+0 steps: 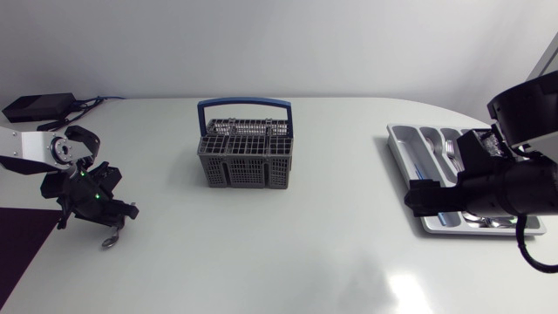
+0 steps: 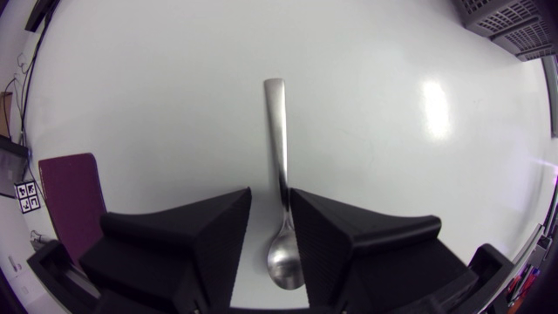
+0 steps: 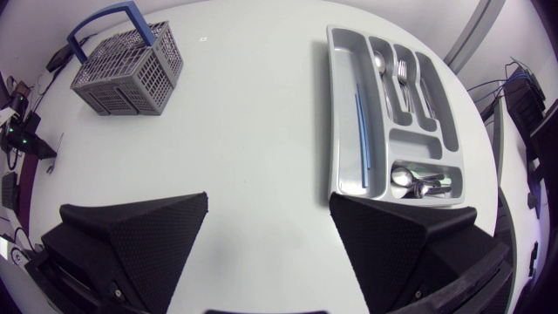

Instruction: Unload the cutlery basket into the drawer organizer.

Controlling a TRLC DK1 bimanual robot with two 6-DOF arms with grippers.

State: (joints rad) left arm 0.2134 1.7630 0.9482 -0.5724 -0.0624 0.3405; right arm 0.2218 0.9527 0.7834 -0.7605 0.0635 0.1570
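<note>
The left arm [image 1: 35, 146] comes in from the left edge and bends down steeply, so that the left gripper [image 1: 112, 225] points at the table [image 1: 305, 253] and is very near to its surface. Its two fingers stand only a little apart. Between them lies a spoon [image 2: 277, 157], flat on the table, with the bowl back between the fingers and the handle pointing straight ahead of them. A gap shows between the bowl and one finger, so the gripper does not hold the spoon.

The right arm [image 1: 523, 187] comes in from the right edge and hangs over the drawer organizer [image 3: 336, 113], covering part of it in the head view. The right gripper [image 3: 268, 199] is spread wide, with only bare table between its fingers. The organizer is just ahead of it, a little to the side. It holds forks and spoons in its smaller compartments and a thin blue piece in the long one.

The cutlery basket [image 1: 247, 161], grey with a blue handle standing upright, is on the middle of the table, well apart from both grippers. No cutlery shows in it.
</note>
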